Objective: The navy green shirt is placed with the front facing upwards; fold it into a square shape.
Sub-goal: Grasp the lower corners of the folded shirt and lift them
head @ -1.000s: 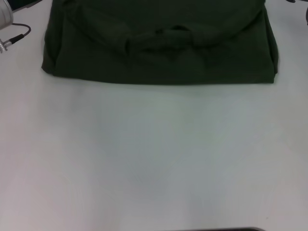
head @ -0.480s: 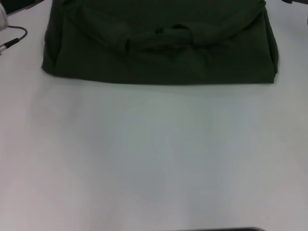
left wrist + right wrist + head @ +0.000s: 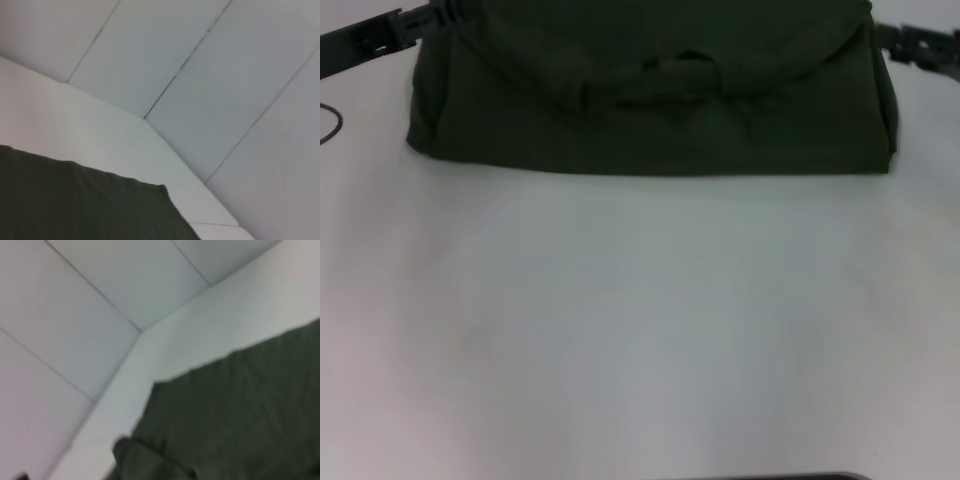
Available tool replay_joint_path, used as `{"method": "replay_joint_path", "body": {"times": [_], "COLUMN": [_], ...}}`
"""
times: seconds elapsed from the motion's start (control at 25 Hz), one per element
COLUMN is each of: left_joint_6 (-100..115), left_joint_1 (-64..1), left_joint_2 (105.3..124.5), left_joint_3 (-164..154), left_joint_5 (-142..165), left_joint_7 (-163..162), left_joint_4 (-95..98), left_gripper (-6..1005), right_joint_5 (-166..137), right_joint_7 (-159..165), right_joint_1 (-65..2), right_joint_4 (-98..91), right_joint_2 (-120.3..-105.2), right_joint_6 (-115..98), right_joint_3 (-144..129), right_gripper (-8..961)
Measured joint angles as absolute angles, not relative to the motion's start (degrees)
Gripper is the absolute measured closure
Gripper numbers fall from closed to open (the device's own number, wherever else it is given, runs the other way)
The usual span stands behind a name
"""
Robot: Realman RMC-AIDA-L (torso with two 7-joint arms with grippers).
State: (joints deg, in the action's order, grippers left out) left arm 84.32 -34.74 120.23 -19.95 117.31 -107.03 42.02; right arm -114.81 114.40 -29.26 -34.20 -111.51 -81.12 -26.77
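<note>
White counter (image 3: 640,320) is carrying the navy green shirt (image 3: 650,100) at its far edge, already folded into a wide band whose long axis is running left to right. You are looking at the left claw (image 3: 380,35) and right claw (image 3: 920,45) flanking its far corners, and I cannot tell their spread. If one is lifting ahead of the other, the layers could be sliding askew.

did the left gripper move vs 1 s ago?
Yes. The left gripper has come in from the head view's left edge to the shirt's far left corner; the shirt has not shifted.
</note>
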Motion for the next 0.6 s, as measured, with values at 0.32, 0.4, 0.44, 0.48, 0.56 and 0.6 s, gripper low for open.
{"method": "replay_joint_path", "body": {"times": [0.32, 0.4, 0.44, 0.48, 0.56, 0.6], "left_joint_6": [88.44, 88.89, 89.05, 89.07, 89.07, 89.05], "left_joint_1": [-31.74, -31.53, -31.44, -31.36, -31.15, -31.1], "left_joint_2": [120.94, 121.01, 121.04, 121.06, 121.22, 121.32], "left_joint_3": [-20.37, -20.45, -20.46, -20.47, -20.48, -20.48], "left_joint_5": [116.13, 116.18, 116.22, 116.23, 116.23, 116.2], "left_joint_7": [-105.26, -104.92, -104.71, -104.6, -104.25, -104.17], "left_joint_4": [42.48, 42.37, 42.29, 42.27, 42.15, 42.09], "left_gripper": [79, 79, 79, 79, 79, 79], "right_joint_5": [-120.5, -121.96, -122.8, -123.44, -123.97, -124.0], "right_joint_7": [118.68, 120.54, 121.42, 122.06, 122.85, 123.03], "right_joint_1": [-25.6, -25.29, -25.26, -25.29, -25.52, -25.7], "right_joint_4": [-34.98, -35.81, -36.22, -36.53, -36.86, -36.82], "right_joint_2": [-107.14, -106.78, -106.73, -106.73, -106.93, -107.12], "right_joint_6": [-83.18, -83.22, -83.17, -83.11, -82.94, -82.84], "right_joint_3": [-26.74, -26.67, -26.62, -26.54, -26.61, -26.76], "right_gripper": [250, 251, 251, 252, 253, 253]}}
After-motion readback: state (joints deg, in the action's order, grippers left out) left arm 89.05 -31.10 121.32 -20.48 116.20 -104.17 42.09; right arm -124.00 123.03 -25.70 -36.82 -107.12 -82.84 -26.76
